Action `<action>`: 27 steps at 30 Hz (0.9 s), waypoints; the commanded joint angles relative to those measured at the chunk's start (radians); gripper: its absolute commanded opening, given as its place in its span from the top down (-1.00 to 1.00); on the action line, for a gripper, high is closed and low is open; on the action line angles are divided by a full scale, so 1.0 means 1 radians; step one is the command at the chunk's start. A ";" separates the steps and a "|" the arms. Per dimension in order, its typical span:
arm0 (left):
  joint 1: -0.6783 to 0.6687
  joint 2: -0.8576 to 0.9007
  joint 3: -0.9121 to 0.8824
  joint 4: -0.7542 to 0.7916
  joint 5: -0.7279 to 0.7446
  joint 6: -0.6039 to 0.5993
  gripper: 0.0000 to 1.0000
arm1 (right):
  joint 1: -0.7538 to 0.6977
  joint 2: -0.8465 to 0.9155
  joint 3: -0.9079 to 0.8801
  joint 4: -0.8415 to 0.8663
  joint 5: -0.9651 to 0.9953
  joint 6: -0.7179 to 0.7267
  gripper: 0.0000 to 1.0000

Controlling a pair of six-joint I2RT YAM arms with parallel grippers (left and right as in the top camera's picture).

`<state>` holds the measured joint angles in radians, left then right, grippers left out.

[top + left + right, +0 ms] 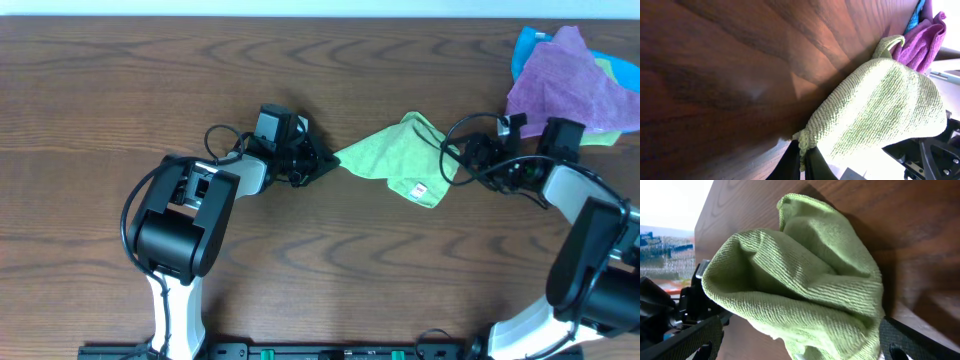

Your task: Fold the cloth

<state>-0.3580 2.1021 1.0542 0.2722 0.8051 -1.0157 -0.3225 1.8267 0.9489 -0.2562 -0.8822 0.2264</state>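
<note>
Left gripper [802, 150]: dark fingers at the bottom edge, pinched together on a bunched corner of cloth.
Lime-green soft microfibre cloth [875, 110]: fans out ahead and to the right of the gripper, one edge curling up at its far end.
Dark brown wood-grain surface [715, 65]: ahead and left of the gripper.
Purple cloth [922, 42]: beyond the green one, far right.
Blue cloth [915, 17]: a sliver just past the purple.
Black machine parts [935, 155]: right of the gripper, partly hidden.
</note>
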 commanded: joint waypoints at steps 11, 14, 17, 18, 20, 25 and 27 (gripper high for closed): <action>0.004 0.022 -0.015 -0.002 -0.007 0.018 0.88 | 0.133 0.072 -0.005 0.106 -0.047 0.018 -0.93; 0.005 0.022 -0.015 -0.002 -0.008 0.018 0.88 | 0.132 0.056 -0.005 0.101 -0.095 0.066 -0.89; 0.005 0.022 -0.015 -0.002 -0.008 0.019 0.88 | 0.132 0.041 -0.005 0.065 -0.092 0.091 -0.89; 0.005 0.022 -0.015 -0.002 -0.008 0.023 0.88 | 0.132 0.034 -0.005 0.042 -0.075 0.091 -0.89; 0.005 0.022 -0.015 -0.002 -0.009 0.023 0.88 | 0.132 0.014 -0.005 -0.031 -0.005 0.090 -0.93; 0.004 0.022 -0.015 -0.002 -0.019 0.029 0.88 | 0.132 -0.087 -0.005 -0.211 0.269 0.052 -0.99; 0.004 0.022 -0.015 -0.002 -0.025 0.030 0.88 | 0.134 -0.134 -0.005 -0.272 0.286 0.090 -0.99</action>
<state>-0.3580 2.1021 1.0542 0.2718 0.8009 -1.0119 -0.1959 1.7508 0.9451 -0.5022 -0.6903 0.3012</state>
